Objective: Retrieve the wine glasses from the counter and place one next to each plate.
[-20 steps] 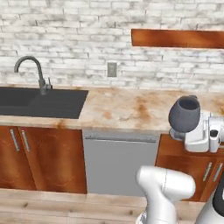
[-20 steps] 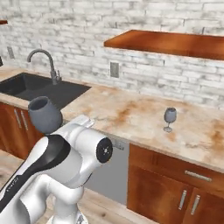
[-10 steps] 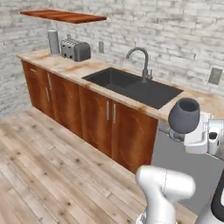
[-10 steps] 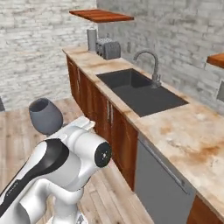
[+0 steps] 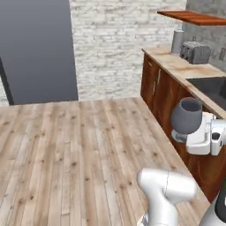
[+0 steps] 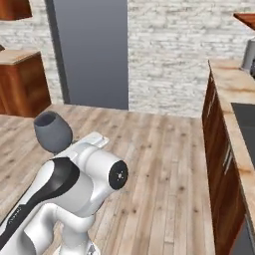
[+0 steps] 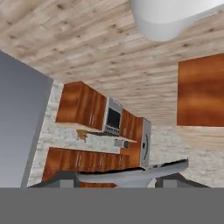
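Wine glass (image 5: 187,116): grey, opaque, wide bowl, upright in the pincer (image 7: 127,176).

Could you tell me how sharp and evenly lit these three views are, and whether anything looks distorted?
Left base view: soft flat light, no glare; the wine glass is crisp, the far toaster slightly soft. Right base view: equally even light, the glass bowl opaque against the floorboards. Hand view: rolled upside down, with the glass's foot smeared into a wide band at the bottom.
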